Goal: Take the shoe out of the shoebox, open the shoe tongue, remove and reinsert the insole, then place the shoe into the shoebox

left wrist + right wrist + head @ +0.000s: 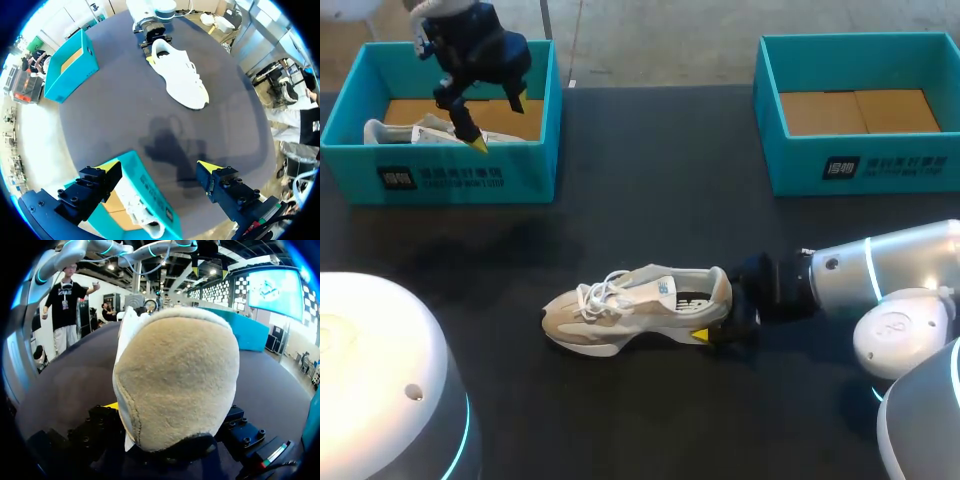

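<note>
The right end effector (725, 315) is closed on the heel of the shoe (640, 305), which lies on the bench (650, 200) between the boxes. The left end effector (159, 166) is held wide open over the left shoebox (470, 180). Removal appears done; the tongue would be opened next, so the left end effector would be needed at the laces.

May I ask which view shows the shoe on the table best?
The head view: the whole shoe shows, toe to heel, with laces. The left wrist view shows it whole but far off; the right wrist view, only its heel.
</note>
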Robot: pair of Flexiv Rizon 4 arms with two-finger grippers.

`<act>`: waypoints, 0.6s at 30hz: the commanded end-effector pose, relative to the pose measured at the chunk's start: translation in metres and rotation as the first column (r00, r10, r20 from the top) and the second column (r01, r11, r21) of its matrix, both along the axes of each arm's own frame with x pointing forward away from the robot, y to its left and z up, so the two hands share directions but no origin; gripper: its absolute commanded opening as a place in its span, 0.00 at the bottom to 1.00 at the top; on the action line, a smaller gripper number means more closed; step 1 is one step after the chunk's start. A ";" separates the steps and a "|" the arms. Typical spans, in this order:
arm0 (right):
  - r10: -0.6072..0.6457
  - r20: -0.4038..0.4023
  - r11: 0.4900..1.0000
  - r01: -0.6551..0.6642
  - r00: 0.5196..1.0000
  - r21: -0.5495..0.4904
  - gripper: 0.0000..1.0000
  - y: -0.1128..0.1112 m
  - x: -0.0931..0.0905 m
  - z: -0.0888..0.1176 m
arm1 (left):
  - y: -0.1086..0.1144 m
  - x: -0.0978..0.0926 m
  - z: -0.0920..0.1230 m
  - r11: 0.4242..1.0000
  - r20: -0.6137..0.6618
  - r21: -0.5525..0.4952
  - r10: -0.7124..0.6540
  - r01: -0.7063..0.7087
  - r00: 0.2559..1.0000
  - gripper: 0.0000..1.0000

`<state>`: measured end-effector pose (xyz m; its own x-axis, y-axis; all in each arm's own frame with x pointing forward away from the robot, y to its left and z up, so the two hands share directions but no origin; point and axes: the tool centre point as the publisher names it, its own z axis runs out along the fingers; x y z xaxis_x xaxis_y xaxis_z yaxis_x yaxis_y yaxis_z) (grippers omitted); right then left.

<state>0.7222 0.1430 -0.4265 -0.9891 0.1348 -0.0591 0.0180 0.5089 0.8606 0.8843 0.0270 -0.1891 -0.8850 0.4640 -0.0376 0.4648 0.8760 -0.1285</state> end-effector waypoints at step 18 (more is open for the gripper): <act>0.000 -0.001 1.000 0.000 1.000 -0.006 0.00 0.006 -0.001 -0.006 | -0.014 -0.053 -0.009 0.804 -0.116 0.092 0.595 -0.588 0.795 1.00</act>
